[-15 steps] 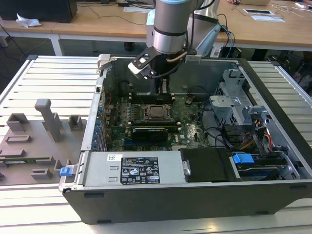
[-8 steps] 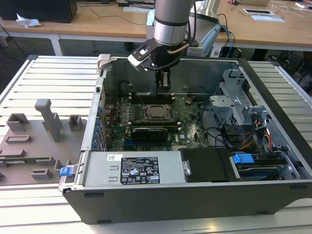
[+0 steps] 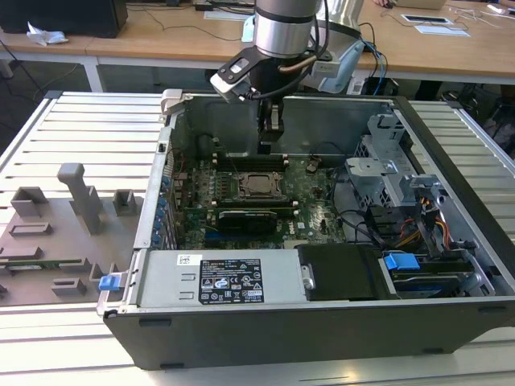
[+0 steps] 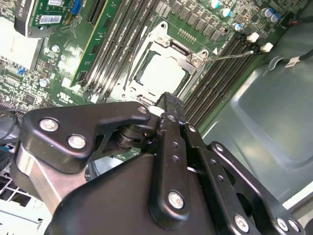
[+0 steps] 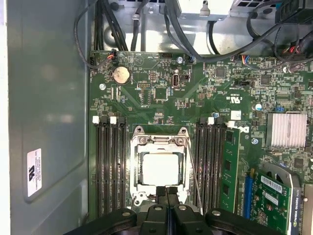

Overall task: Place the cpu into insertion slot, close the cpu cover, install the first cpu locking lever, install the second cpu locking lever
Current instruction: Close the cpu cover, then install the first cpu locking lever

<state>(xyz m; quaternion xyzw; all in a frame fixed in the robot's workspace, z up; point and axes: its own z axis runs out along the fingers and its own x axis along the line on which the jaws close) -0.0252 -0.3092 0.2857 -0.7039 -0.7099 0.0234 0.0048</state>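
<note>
Cpu [image 5: 160,169] is seen seated flat in the insertion slot [image 5: 139,197] on the green motherboard [image 5: 161,105], its dull silver top shown through the window of the cpu cover [image 5: 160,146]. The cover is laid down over the chip, and its silvery frame is set around the edges of the cpu. A thin silvery lever rod [image 5: 193,171] is seen beside the cover; it runs at a slant, and its far end is carried out over the neighbouring memory slots [image 5: 210,166]. That rod is not latched.

The gripper [image 5: 167,190] is clenched: in both wrist views its two black fingers are pressed together, and nothing is held between them. In the first wrist view the fingertips are placed at the edge of the socket. In the exterior view the gripper [image 3: 268,146] is hung from the arm over the board, just beyond the socket toward the far wall of the computer case [image 3: 265,330]. The tips are not touching the board.

More memory slots [image 5: 110,166] are ranged on the socket's other side. A black graphics card [image 3: 245,219] is mounted on the near side of the socket, and a power supply [image 3: 217,277] is fixed along the front of the case. The case is set on a slatted metal table [image 3: 88,129], with a grey fixture plate [image 3: 56,233] laid at the exterior view's left.
</note>
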